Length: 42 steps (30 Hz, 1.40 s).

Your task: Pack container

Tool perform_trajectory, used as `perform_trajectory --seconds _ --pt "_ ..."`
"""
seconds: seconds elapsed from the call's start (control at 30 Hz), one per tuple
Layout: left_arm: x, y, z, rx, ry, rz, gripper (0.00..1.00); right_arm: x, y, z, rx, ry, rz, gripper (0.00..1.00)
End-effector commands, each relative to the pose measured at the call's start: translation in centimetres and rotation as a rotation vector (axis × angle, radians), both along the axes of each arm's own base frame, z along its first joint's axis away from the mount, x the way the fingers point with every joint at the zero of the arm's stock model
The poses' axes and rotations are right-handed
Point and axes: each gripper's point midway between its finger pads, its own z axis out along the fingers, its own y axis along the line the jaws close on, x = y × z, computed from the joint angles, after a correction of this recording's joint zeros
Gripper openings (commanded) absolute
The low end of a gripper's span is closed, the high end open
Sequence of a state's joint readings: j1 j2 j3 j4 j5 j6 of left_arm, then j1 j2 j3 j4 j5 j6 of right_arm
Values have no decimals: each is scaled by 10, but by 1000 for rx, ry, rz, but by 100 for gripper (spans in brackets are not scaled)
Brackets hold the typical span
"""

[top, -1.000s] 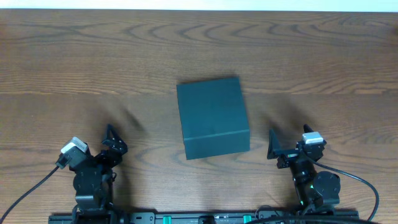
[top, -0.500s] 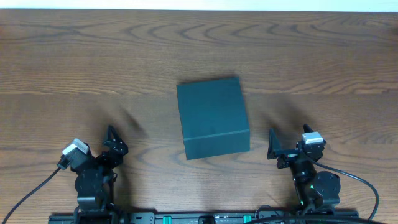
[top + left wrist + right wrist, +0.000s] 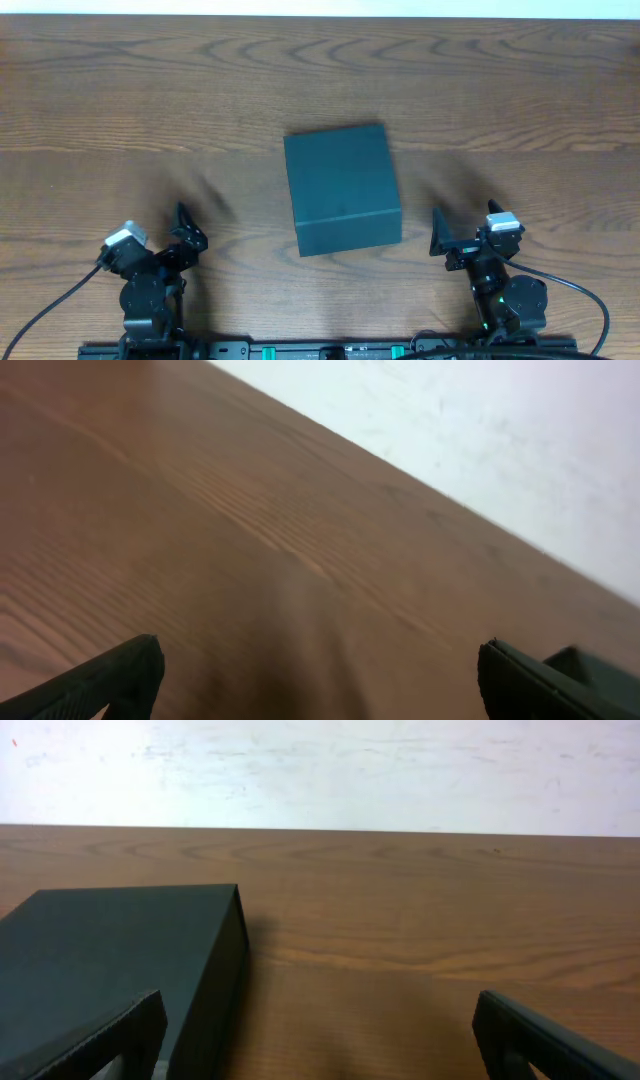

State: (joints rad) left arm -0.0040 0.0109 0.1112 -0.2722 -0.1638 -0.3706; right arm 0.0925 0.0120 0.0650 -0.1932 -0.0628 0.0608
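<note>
Centrally, closed container (image 3: 342, 190), long axis near-to-far, slightly skewed; both pairs of jaws apart, empty.

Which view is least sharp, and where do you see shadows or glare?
Left wrist view: least sharp; the table grain looks smeared, and the wall is bright, nearly washed out. Right wrist view: sharper; the container throws a soft shadow on the wood at its right side. Overhead view: even light, faint grey shadows ahead of each arm, no glare on the matte container.
</note>
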Motion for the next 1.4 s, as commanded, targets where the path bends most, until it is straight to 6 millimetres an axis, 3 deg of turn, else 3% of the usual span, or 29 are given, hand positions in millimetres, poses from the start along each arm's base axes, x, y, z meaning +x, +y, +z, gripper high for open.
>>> perform_trajectory --seconds 0.0,0.27,1.37 --pt "0 -1 -11 219 67 -63 98 1 -4 -2 11 1 -22 99" --pt "0 -1 -10 492 128 -137 98 1 -4 -2 11 1 -22 99" --pt "0 -1 -11 458 123 -128 99 1 -4 -2 11 1 -22 99"
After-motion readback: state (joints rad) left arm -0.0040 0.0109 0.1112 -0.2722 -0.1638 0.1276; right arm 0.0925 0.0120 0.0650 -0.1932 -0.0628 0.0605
